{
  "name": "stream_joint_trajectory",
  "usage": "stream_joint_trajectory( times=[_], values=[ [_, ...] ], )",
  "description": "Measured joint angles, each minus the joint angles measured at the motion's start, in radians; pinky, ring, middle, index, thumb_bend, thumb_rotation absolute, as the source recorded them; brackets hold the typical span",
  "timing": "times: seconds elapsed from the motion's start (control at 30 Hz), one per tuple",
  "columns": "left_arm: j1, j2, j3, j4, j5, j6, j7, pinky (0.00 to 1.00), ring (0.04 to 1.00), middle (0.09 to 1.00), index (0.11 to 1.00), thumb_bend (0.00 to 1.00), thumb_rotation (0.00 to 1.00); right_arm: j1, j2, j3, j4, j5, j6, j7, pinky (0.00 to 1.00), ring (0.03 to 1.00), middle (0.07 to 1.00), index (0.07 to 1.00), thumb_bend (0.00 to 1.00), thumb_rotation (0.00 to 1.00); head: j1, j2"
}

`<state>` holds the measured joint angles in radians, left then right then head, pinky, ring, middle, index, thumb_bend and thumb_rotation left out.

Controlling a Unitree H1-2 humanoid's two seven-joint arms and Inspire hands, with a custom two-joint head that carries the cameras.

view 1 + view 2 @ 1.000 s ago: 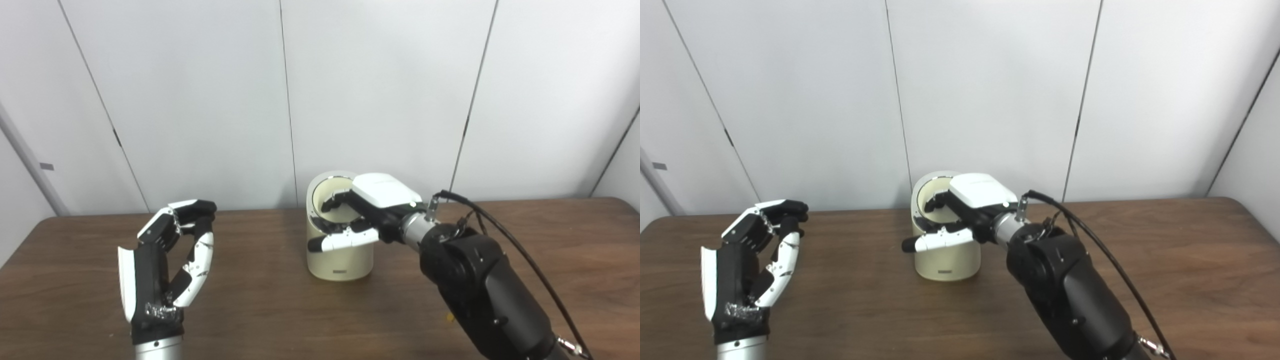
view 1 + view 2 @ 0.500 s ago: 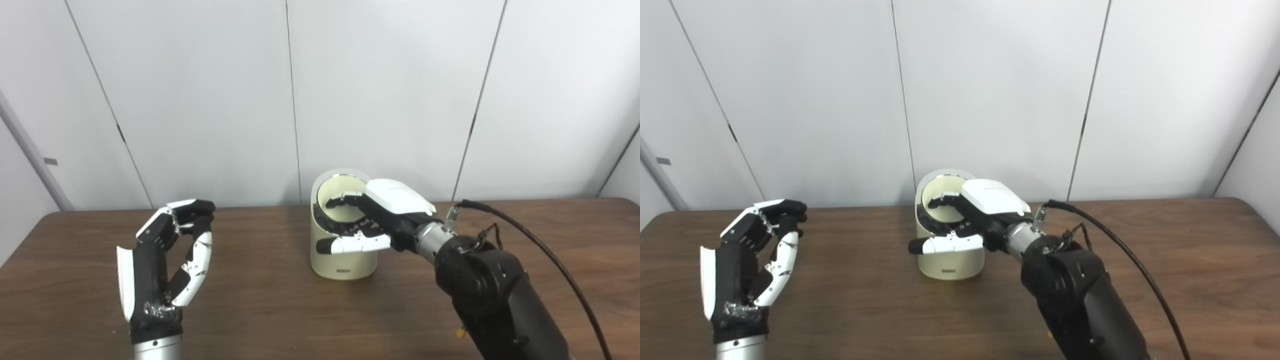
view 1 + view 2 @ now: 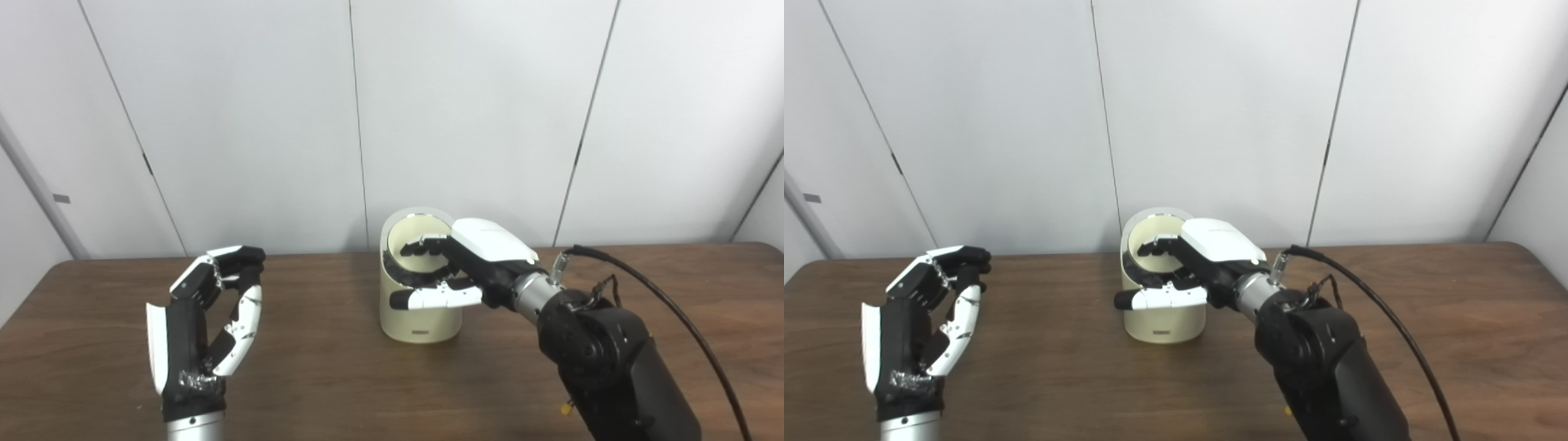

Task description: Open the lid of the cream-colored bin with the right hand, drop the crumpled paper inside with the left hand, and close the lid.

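Note:
The cream-colored bin (image 3: 422, 320) stands at the middle of the table toward the back. Its lid (image 3: 409, 225) is tipped up at the rear, inner face toward me. My right hand (image 3: 484, 260) hovers over the bin's mouth, open; its dark fingers (image 3: 429, 248) reach across the opening toward the lid and its thumb (image 3: 435, 298) lies along the front of the rim. Over the table's left side my left hand (image 3: 202, 318) is raised with fingers curled, apart from the thumb and holding nothing. No crumpled paper shows in either view.
The brown wooden table (image 3: 343, 380) runs to a white panelled wall (image 3: 245, 122) close behind the bin. A black cable (image 3: 667, 300) loops off my right forearm over the table's right side.
The camera shifted slightly. My right hand drew back a little to the right over the bin. The lid stays up; the left hand has not moved.

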<state>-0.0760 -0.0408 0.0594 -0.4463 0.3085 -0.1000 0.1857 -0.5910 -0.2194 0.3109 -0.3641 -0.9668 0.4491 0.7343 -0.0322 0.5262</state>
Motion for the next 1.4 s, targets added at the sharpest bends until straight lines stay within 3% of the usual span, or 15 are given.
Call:
stream_joint_trajectory(
  times=[0.13, 0.23, 0.27, 0.33, 0.43, 0.53, 0.63, 0.8, 1.03, 1.13, 1.4],
  values=[
    [0.000, 0.000, 0.000, 0.000, 0.002, 0.000, 0.000, 0.49, 0.593, 0.620, 0.585, 0.23, 0.34, 0.030, 0.009, -0.022, -0.002, 0.033, -0.008, -0.055, 0.72, 0.817, 0.806, 0.793, 0.91, 0.95, 0.000, 0.000],
    [0.000, 0.000, -0.001, 0.000, 0.000, 0.000, 0.000, 0.49, 0.597, 0.623, 0.588, 0.23, 0.33, 0.084, 0.033, -0.065, -0.012, 0.074, -0.029, -0.144, 0.71, 0.819, 0.817, 0.798, 0.79, 0.92, 0.005, 0.000],
    [0.000, 0.000, -0.001, 0.000, -0.002, 0.000, 0.000, 0.49, 0.598, 0.624, 0.588, 0.23, 0.33, 0.111, 0.044, -0.085, -0.016, 0.092, -0.037, -0.187, 0.70, 0.815, 0.817, 0.798, 0.69, 0.90, 0.005, -0.002],
    [0.000, 0.002, -0.001, 0.000, -0.006, 0.000, 0.000, 0.50, 0.600, 0.625, 0.591, 0.23, 0.33, 0.164, 0.065, -0.125, -0.022, 0.143, -0.077, -0.285, 0.67, 0.793, 0.801, 0.779, 0.40, 0.72, 0.005, -0.002],
    [0.000, 0.005, -0.001, 0.000, -0.007, 0.000, -0.001, 0.50, 0.603, 0.626, 0.594, 0.22, 0.32, 0.245, 0.109, -0.188, -0.048, 0.233, -0.156, -0.439, 0.65, 0.779, 0.789, 0.759, 0.24, 0.59, 0.008, -0.003],
    [0.000, 0.006, -0.002, 0.000, -0.008, 0.000, -0.002, 0.50, 0.605, 0.626, 0.595, 0.22, 0.32, 0.295, 0.141, -0.238, -0.080, 0.290, -0.216, -0.557, 0.64, 0.773, 0.780, 0.740, 0.23, 0.66, 0.012, -0.003],
    [0.000, 0.007, -0.002, -0.001, -0.009, 0.000, -0.004, 0.50, 0.604, 0.626, 0.595, 0.22, 0.31, 0.330, 0.143, -0.283, -0.094, 0.346, -0.274, -0.641, 0.66, 0.765, 0.783, 0.731, 0.23, 0.62, 0.012, -0.003],
    [0.002, 0.019, 0.006, 0.000, -0.017, 0.000, -0.004, 0.50, 0.604, 0.628, 0.597, 0.22, 0.31, 0.412, 0.140, -0.328, -0.093, 0.407, -0.350, -0.738, 0.68, 0.768, 0.775, 0.757, 0.27, 0.67, 0.008, -0.008],
    [0.004, 0.036, 0.020, 0.000, -0.052, -0.001, -0.004, 0.50, 0.608, 0.631, 0.602, 0.24, 0.35, 0.451, 0.172, -0.368, -0.059, 0.555, -0.528, -0.876, 0.66, 0.721, 0.716, 0.696, 0.26, 0.46, 0.015, -0.014],
    [0.006, 0.037, 0.026, 0.000, -0.080, -0.001, -0.005, 0.51, 0.615, 0.637, 0.610, 0.24, 0.35, 0.456, 0.209, -0.372, -0.054, 0.583, -0.571, -0.920, 0.63, 0.699, 0.703, 0.677, 0.28, 0.40, 0.015, -0.020],
    [0.020, 0.056, 0.029, 0.004, -0.084, -0.023, -0.007, 0.51, 0.606, 0.634, 0.614, 0.25, 0.30, 0.479, 0.241, -0.377, -0.041, 0.573, -0.617, -0.974, 0.60, 0.686, 0.693, 0.659, 0.27, 0.38, -0.003, -0.021]
  ],
)
